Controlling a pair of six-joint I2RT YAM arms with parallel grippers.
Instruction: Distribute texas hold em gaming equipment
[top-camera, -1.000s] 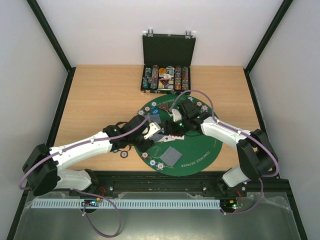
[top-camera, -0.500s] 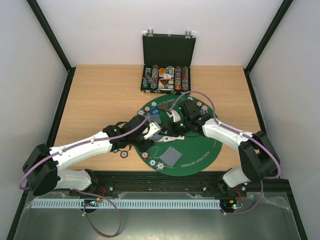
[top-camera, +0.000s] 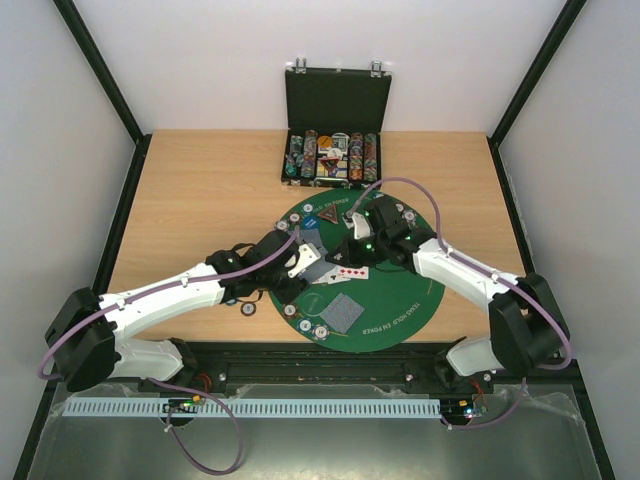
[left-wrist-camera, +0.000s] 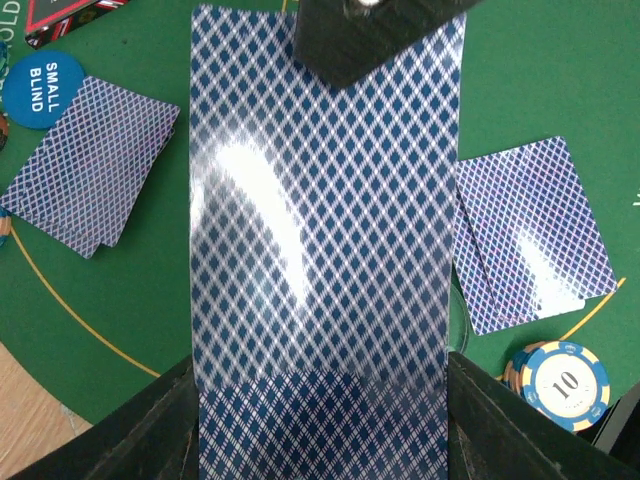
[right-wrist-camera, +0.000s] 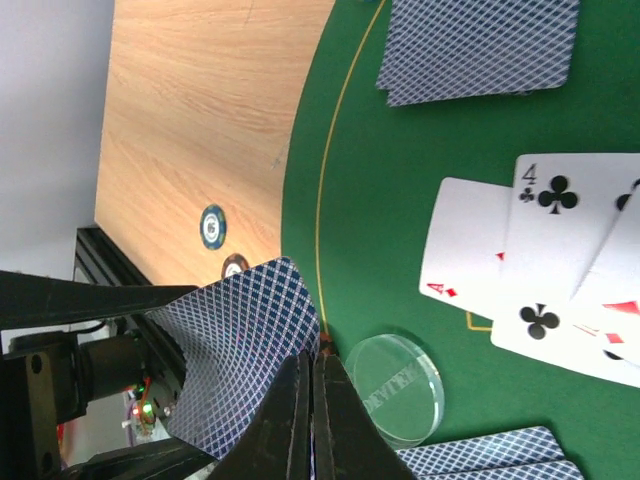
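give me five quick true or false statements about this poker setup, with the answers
1. The left gripper holds a deck of cards with the patterned backs up. True.
2. The black case is closed. False: its lid stands open and the chip rows show.
3. A 4 of clubs lies face up on the green mat. True.
4. The small blind button is orange. False: it is blue.
5. The right gripper has its jaws spread wide. False: they are shut together, right at the edge of the deck.
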